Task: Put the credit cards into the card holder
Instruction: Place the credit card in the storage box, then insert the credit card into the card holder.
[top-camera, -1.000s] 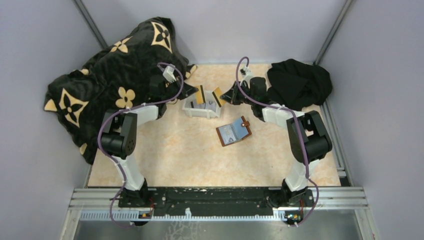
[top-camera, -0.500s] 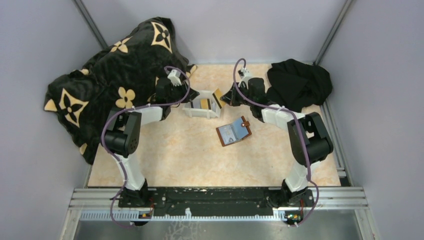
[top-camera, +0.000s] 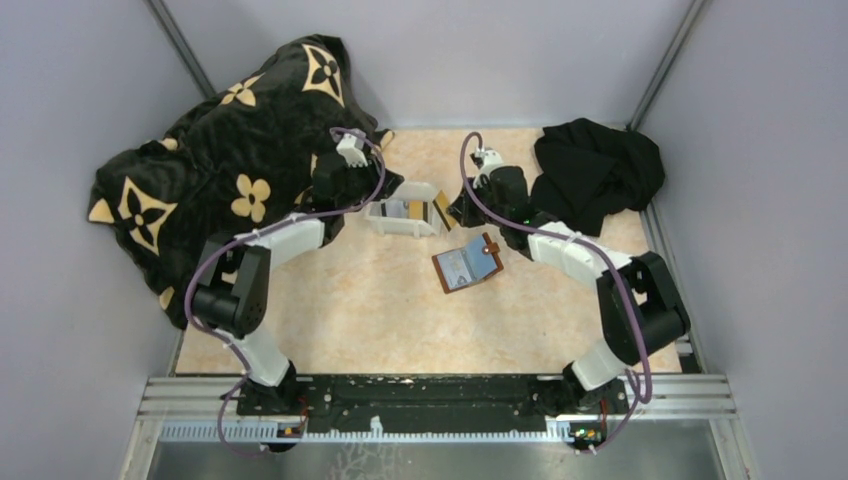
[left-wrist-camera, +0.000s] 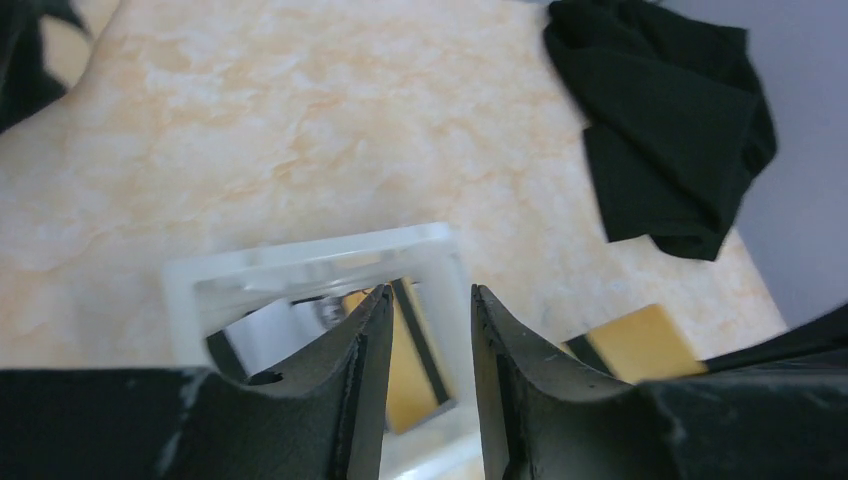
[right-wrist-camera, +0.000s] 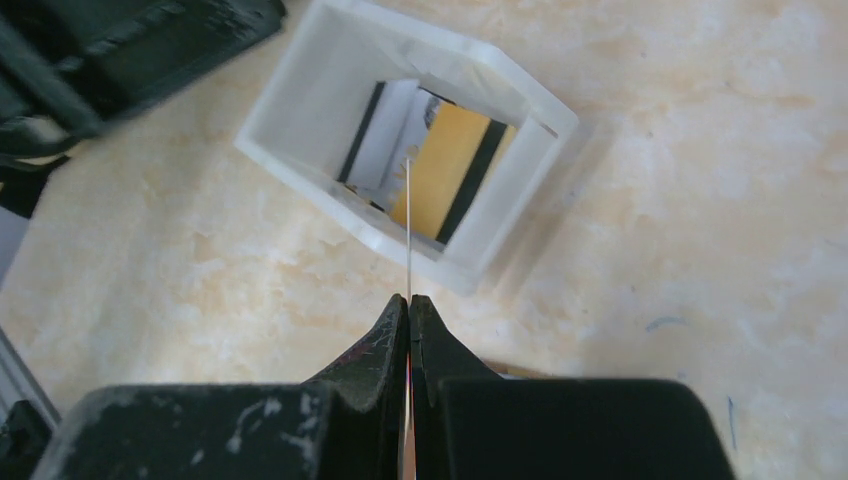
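The card holder (top-camera: 467, 263) lies open on the table, reddish-brown outside and blue-grey inside. A white tray (top-camera: 404, 226) holds credit cards: a grey one (top-camera: 396, 209) and a gold one (top-camera: 415, 211). My right gripper (top-camera: 452, 208) is shut on another gold card (top-camera: 441, 211), seen edge-on (right-wrist-camera: 408, 230) in the right wrist view, just right of the tray (right-wrist-camera: 507, 196). My left gripper (left-wrist-camera: 430, 295) stands open at the tray's (left-wrist-camera: 300, 258) left end, nothing gripped; the gold card (left-wrist-camera: 412, 360) in the tray shows between its fingers.
A black patterned blanket (top-camera: 220, 140) is heaped at the back left, touching the left arm. A black cloth (top-camera: 598, 165) lies at the back right. Grey walls close in both sides and the back.
My left gripper has opened and let go of its gold card, which now lies in the tray. My right gripper has shifted slightly nearer with the gold card still in it.
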